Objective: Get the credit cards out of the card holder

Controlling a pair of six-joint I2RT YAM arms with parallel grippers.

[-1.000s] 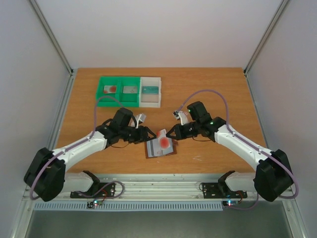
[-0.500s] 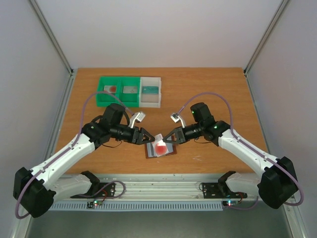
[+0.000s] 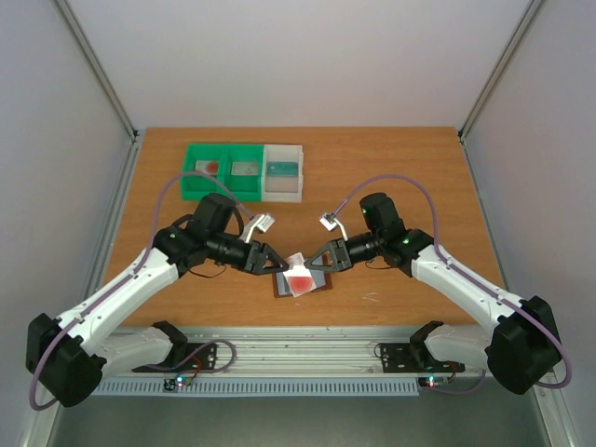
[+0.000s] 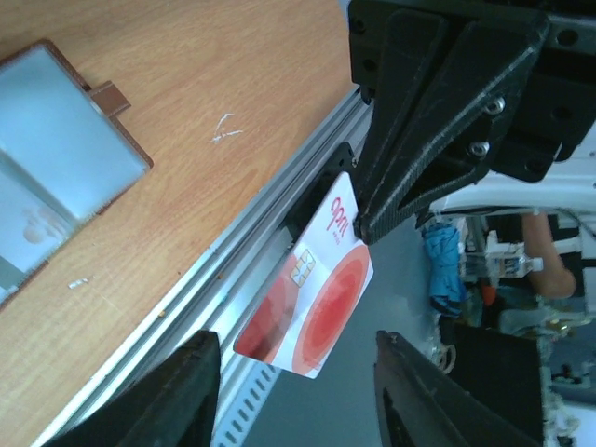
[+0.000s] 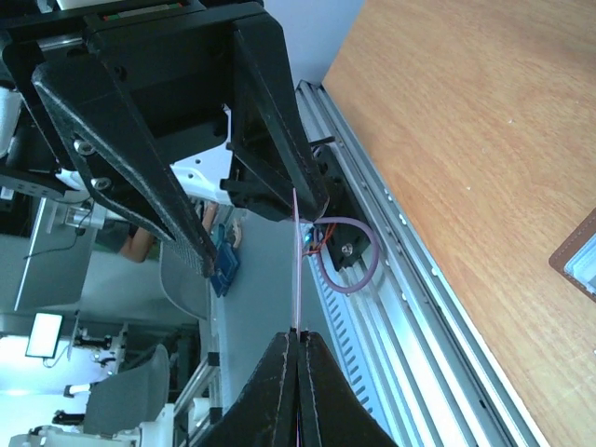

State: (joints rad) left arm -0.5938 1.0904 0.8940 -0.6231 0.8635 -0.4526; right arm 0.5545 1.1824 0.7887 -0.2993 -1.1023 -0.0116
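White links, black joints, purple cables, black end effectors.

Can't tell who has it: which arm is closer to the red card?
Right. The right gripper is shut on one edge of the red card; the left gripper is open, the card's other end between its jaws, unclamped.

The card holder is cut off at the left wrist view's edge (only part shows).

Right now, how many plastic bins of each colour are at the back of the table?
Green bins: 2
White bin: 1
Total: 3
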